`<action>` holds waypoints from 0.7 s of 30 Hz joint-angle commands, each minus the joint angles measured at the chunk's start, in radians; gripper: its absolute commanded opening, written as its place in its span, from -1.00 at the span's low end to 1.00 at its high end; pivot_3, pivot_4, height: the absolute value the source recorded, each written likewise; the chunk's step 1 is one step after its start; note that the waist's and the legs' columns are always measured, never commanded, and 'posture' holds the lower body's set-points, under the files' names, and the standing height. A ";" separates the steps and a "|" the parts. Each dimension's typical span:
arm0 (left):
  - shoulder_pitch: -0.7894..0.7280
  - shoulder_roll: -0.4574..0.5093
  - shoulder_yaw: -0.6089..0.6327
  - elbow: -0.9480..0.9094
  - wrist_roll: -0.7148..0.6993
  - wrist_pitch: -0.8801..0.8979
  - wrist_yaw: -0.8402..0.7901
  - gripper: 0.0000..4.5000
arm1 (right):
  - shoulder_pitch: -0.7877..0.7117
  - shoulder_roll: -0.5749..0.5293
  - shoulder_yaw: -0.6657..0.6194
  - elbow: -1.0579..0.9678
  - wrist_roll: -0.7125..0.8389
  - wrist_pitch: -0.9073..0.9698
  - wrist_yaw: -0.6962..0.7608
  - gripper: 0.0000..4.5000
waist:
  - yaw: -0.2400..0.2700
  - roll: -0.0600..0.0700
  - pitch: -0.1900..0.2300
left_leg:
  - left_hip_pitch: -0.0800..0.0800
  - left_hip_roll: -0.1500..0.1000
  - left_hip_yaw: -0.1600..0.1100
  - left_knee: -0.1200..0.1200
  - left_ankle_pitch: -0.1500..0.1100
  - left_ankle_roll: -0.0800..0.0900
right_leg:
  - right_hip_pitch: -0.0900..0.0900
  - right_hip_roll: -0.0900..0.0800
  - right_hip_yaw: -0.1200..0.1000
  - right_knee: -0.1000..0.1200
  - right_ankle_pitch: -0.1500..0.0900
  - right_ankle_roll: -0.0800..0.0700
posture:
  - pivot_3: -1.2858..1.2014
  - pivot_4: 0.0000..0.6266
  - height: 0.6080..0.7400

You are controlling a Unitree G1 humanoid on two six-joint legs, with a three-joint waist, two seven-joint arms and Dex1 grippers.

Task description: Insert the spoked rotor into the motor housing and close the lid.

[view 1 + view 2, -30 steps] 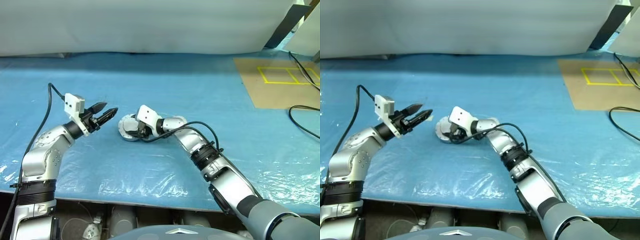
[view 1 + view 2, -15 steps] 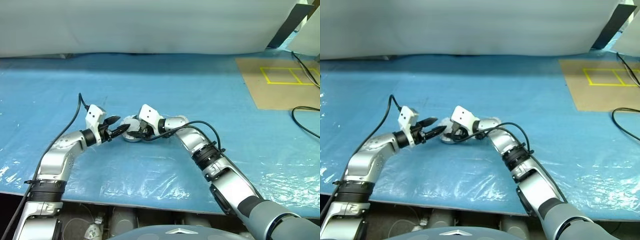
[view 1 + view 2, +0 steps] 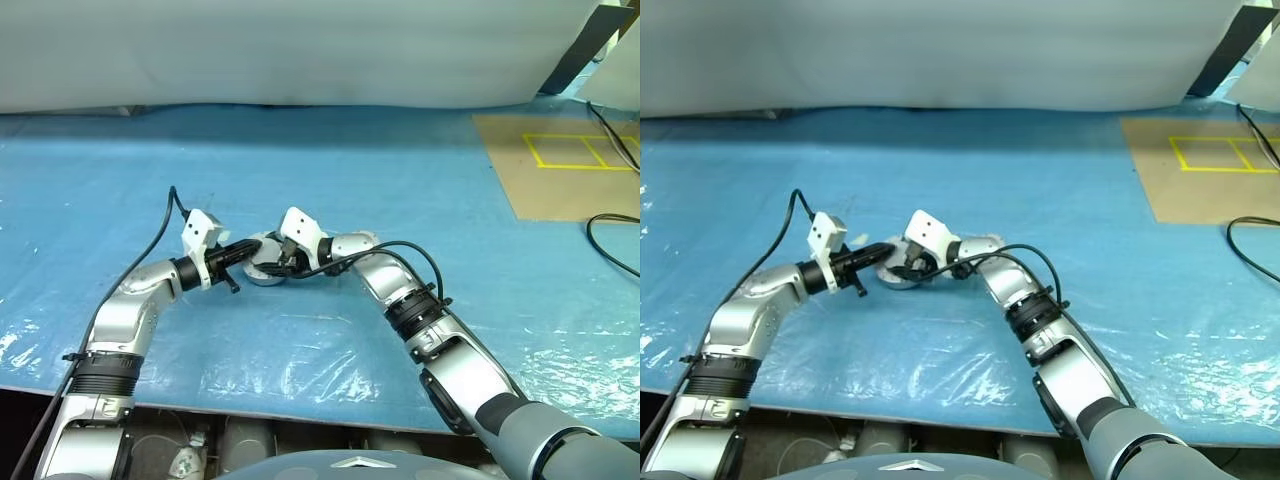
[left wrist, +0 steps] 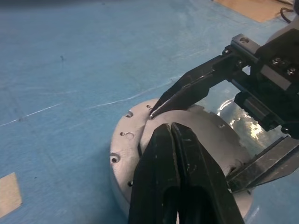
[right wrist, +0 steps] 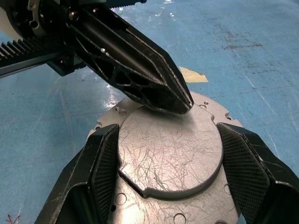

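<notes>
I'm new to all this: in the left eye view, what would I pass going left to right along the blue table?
Left gripper, shut → motor housing with its lid down → tan mat with yellow lines → black cable.

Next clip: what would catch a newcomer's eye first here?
Both grippers meet at one small round metal piece, the motor housing, near the middle of the blue plastic-covered table. The right gripper straddles the housing with a finger on either side, and the left gripper, shut, has its joined tips at the flat scratched lid on top. Farther right, a brown board with yellow taped lines lies on the table.
</notes>
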 commanded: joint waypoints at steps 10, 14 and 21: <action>0.052 0.013 0.027 -0.037 0.009 -0.033 -0.004 -0.98 | 0.065 -0.046 0.028 0.101 -0.052 0.071 -0.005 0.31 | 0.001 0.000 0.000 | 0.000 0.000 0.000 0.000 0.000 0.000 | 0.000 0.000 0.000 -0.001 0.000 0.000 | 0.03 -0.52 1.00; 0.056 0.003 0.018 -0.034 0.016 -0.031 0.005 -0.98 | 0.065 -0.047 0.029 0.099 -0.053 0.070 -0.005 0.31 | 0.001 0.000 0.000 | 0.000 0.000 0.000 -0.001 0.000 0.000 | 0.000 -0.001 0.000 -0.001 0.000 0.000 | 0.03 -0.52 1.00; 0.076 0.027 0.002 0.021 0.058 -0.053 -0.013 -0.98 | 0.068 -0.049 0.025 0.092 -0.051 0.079 -0.007 0.31 | 0.001 0.001 -0.001 | 0.001 0.000 0.000 -0.001 0.000 0.000 | 0.000 -0.001 0.000 -0.001 0.000 0.000 | 0.03 -0.52 1.00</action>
